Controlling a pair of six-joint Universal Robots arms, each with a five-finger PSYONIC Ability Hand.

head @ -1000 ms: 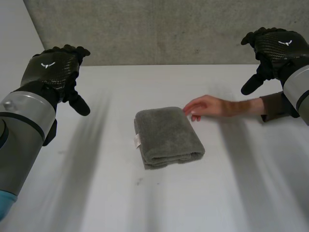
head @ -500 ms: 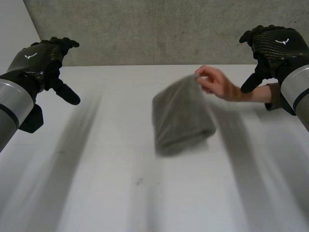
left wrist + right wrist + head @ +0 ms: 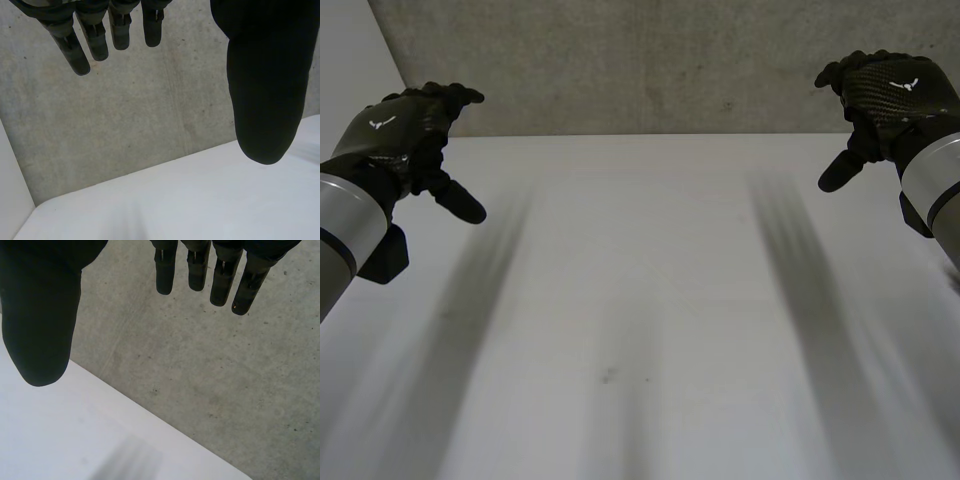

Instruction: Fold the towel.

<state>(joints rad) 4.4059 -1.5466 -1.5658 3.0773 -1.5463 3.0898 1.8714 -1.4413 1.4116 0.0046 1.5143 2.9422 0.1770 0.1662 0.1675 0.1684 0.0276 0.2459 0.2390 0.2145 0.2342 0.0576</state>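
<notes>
So the left hand (image 3: 405,135) is held up off the white table (image 3: 640,300), out by the table's left side, and nothing is gripped in it. In the left wrist view its fingers (image 3: 80,52) are seen hanging down loose and pretty much straight, spread a bit apart, with the thumb (image 3: 265,90) kept well away from them, so the hand is wide open and empty. Bare tabletop and the concrete wall (image 3: 650,60) are seen past the fingertips.

Same deal on the other side: the right hand (image 3: 890,95) is raised over the table's right side, near the far edge where the wall is met. From its own wrist camera the right fingers (image 3: 220,277) are seen relaxed and straight, and the right thumb (image 3: 42,315) is held wide of them. Nothing is pinched or wrapped there either, and the table isn't touched by either hand.

The two hands are kept well apart, with the whole middle of the table between them. A small dark speck (image 3: 608,376) is spotted on the tabletop, nearer the robot than the wall.

As for the towel, where it is can't be told from these views
</notes>
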